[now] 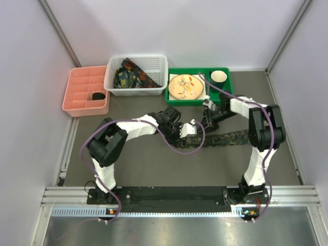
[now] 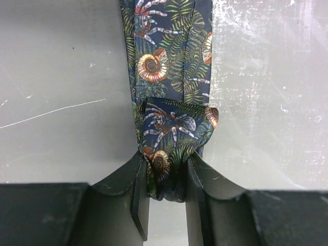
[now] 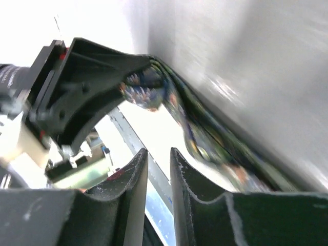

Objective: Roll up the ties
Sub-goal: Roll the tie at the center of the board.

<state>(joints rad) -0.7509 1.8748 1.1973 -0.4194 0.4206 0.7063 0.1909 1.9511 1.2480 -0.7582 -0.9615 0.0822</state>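
My left gripper [image 2: 166, 171] clamps the folded end of the dark fern-and-shell-print fabric necktie [image 2: 169, 66]; my right gripper [image 3: 158, 156] stands parted, empty.

With the left arm [image 1: 134, 126]: rises from the near-left base, folds at the elbow, stretches right toward the middle. With the left gripper [image 2: 166, 171]: pinches the folded end of the tie [image 2: 171, 128] tight between both fingers. With the right arm [image 1: 262, 128]: climbs from the near-right base, bends over and reaches left. With the right gripper [image 3: 159, 156]: hangs just right of and beyond the left one, fingers slightly parted, grips nothing.
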